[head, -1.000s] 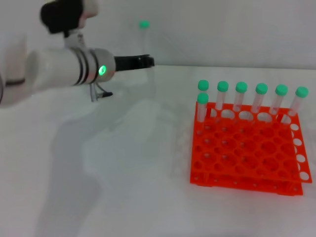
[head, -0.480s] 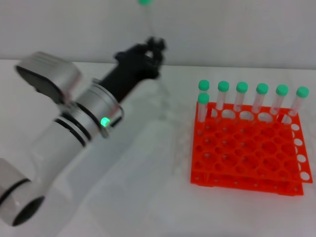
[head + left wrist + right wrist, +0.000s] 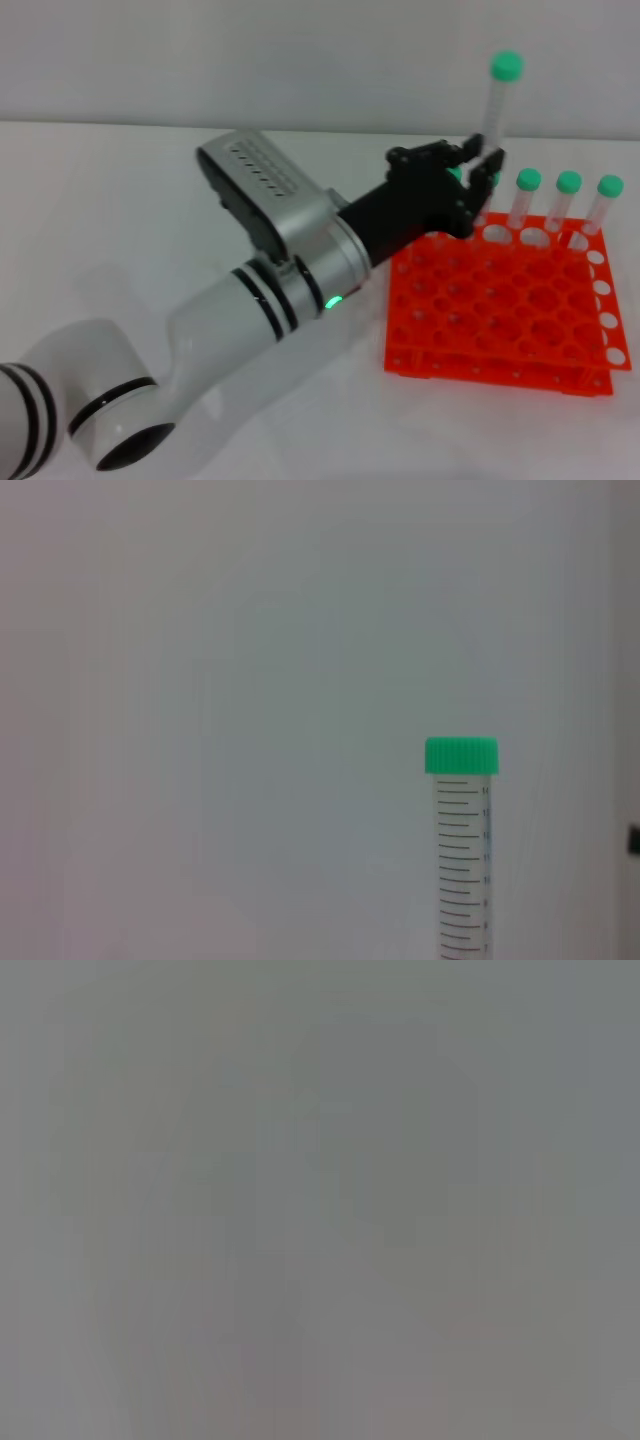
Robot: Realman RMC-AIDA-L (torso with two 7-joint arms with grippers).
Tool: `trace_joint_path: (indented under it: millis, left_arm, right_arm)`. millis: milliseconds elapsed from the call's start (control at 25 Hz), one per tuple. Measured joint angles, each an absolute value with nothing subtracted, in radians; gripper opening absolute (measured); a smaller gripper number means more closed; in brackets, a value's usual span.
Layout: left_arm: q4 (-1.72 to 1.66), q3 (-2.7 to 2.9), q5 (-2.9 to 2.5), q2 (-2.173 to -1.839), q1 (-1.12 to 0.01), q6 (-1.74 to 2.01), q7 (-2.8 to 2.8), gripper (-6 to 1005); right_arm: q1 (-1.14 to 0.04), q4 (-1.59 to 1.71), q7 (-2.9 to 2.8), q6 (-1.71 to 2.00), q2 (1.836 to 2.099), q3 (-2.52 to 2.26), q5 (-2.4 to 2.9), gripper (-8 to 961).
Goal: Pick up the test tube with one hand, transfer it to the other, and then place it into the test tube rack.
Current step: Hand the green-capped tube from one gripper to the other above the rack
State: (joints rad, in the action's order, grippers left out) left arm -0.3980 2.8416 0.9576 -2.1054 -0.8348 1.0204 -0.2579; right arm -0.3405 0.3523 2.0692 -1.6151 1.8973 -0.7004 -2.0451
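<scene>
A plain pale grey wall backs a smooth white table (image 3: 150, 190), its surface bare of markings and softly shadowed under the robot's arm. On the right side of the table sits the bright orange test tube rack (image 3: 500, 305), a two-tier grid of round holes, with five green-capped tubes (image 3: 565, 205) visible standing in its far row. The left arm, silver-white with black bands and a small green light, reaches diagonally across the table from the near left corner toward the rack. Its black left gripper (image 3: 462, 185) hangs over the rack's far left corner with its fingers closed on the test tube (image 3: 497, 95), which it holds upright, the green cap on top and well above the caps of the racked tubes. The tube's lower end is hidden behind the fingers, but its tip has not reached a hole. In the left wrist view the same tube (image 3: 461, 860) rises against the blank wall, its printed graduation lines and ribbed green cap plainly legible. The right gripper does not appear in the head view, and the right wrist view gives only a featureless grey blur with a faint reddish smudge, nothing in it that can be identified.
</scene>
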Motion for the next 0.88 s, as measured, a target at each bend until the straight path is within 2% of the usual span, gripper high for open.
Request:
trace_joint_path:
  millis: [80,160,880]
  left_arm:
    - [-0.416,2.842,0.924,-2.106,-0.848,0.996,-0.255,244]
    - [-0.43,2.841,0.893,-2.107,-0.863,0.974,-0.254,247]
    - [-0.459,2.841,0.838,-2.108,-0.89,0.928,-0.209,269]
  right_arm:
    - [-0.353,0.394,2.036,-1.687,1.886,-0.707,-1.959,817]
    - [-0.361,0.456,2.0,-1.708,1.888,-0.718,-1.88,816]
    - [-0.474,0.537,1.972,-1.67,1.961,-0.783,-1.756,810]
